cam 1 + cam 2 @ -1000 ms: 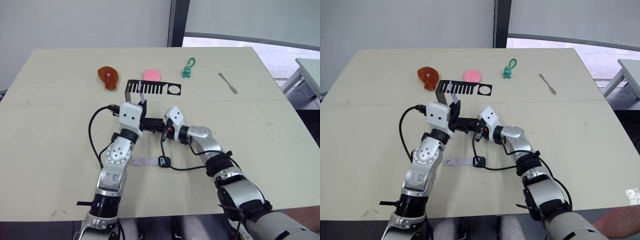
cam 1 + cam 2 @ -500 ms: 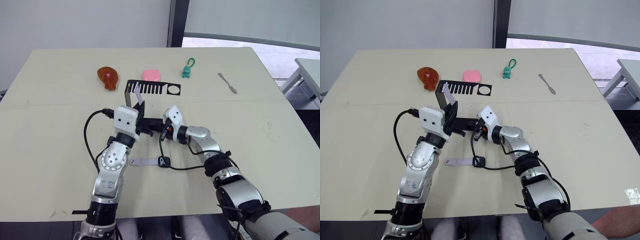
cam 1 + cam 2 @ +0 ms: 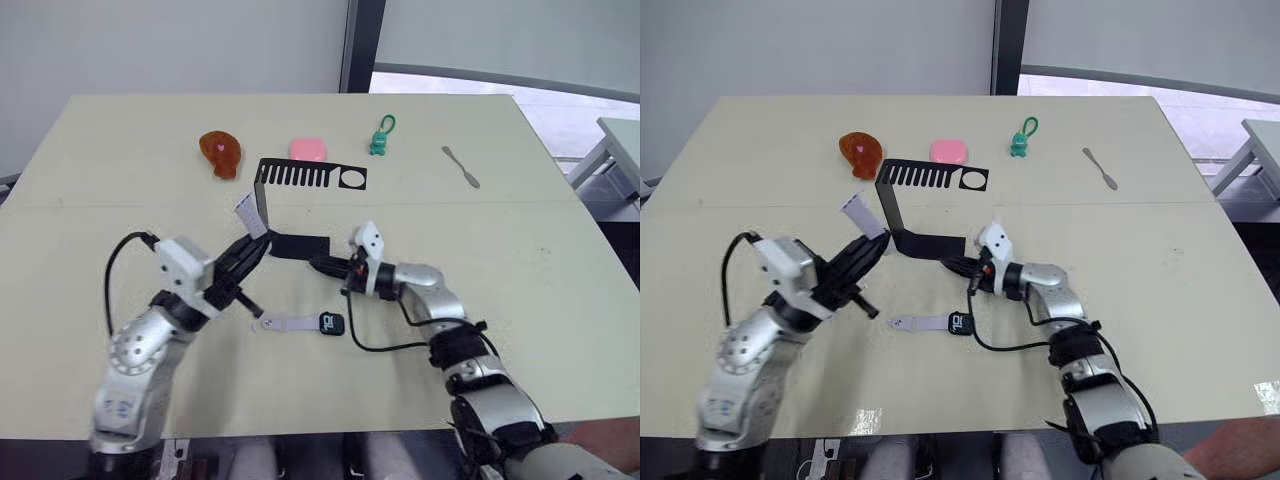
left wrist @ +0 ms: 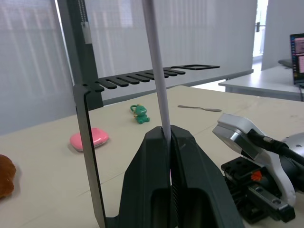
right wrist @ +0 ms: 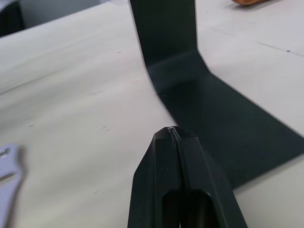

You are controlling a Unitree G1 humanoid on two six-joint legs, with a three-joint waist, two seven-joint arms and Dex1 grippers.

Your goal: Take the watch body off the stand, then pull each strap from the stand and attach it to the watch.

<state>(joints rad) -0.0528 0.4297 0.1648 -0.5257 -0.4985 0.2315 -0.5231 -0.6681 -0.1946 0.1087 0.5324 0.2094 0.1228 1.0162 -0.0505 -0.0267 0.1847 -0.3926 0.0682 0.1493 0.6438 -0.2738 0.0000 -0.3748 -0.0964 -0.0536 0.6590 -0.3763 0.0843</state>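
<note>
From the head views, the stand [image 3: 300, 205] sits upright on the pale surface [image 3: 560, 270], its slotted top toward the far side and its flat base toward the robot. The left pincer [image 3: 250, 251] is clenched on one strap [image 3: 249, 212], which rises tilted from the fingertips just beside the stand's upright and clear of the slotted top. The right pincer [image 3: 322, 266] lies low at the near edge of the stand's base, its fingers pressed together on nothing. Nearer the robot, the watch body [image 3: 331, 323] lies flat on the surface with the other strap [image 3: 284, 323] joined to it and stretching toward the robot's left.

In the left wrist view, the strap [image 4: 157, 71] stands up from between the closed fingers [image 4: 156, 156], with the stand's upright [image 4: 88, 142] alongside and the right pincer [image 4: 247, 183] near.

In the right wrist view, the closed fingers [image 5: 164, 156] hover just short of the stand's base [image 5: 228, 128], apart from it.
</note>
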